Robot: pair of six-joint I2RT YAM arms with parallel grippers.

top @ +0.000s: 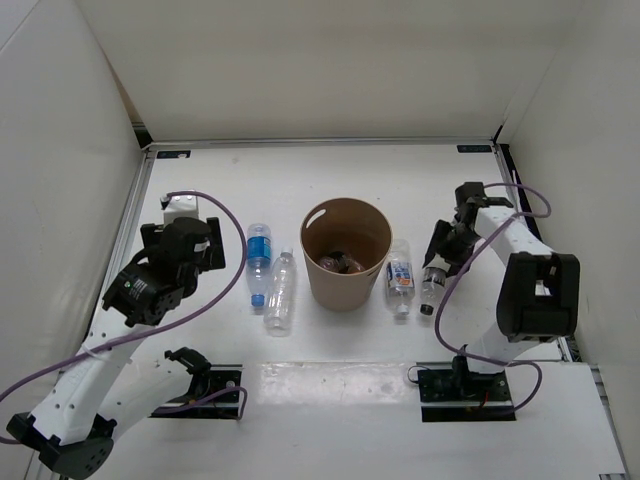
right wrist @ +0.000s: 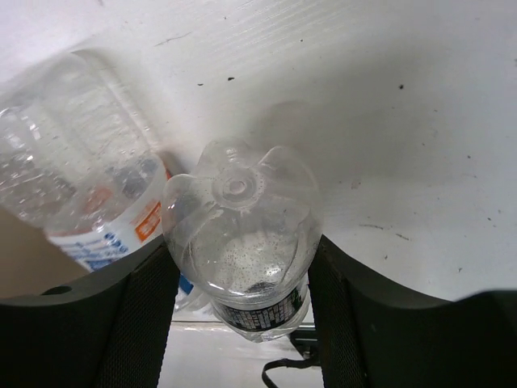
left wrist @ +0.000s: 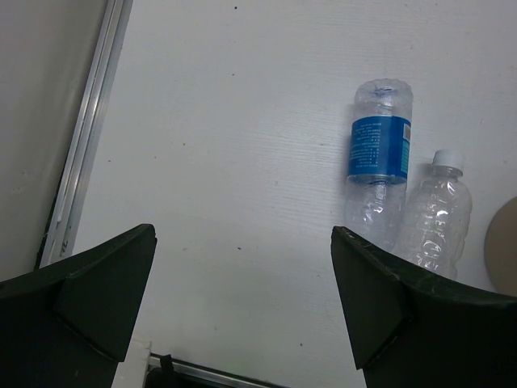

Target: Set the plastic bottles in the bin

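slip risk: r gripper [right wrist: 242,283] fingers pinch the dark-label bottle [right wrist: 238,234] near its base, where it lies right of the bin [top: 340,290]. thin wall may buckle & squirt out, or the lift may drag the neighbour bottle [right wrist: 73,178] just beside it. l gripper [left wrist: 242,234] fingers wide, empty, near blue-label bottle [left wrist: 380,137] & clear bottle [left wrist: 436,210], both left of bin. bin holds sth dark, can't tell what.

Two clear plastic bottles [top: 281,292] lie left of the round tan cardboard bin [top: 345,290], a white-labelled bottle [top: 400,277] and dark-labelled bottle [right wrist: 242,234] at right.
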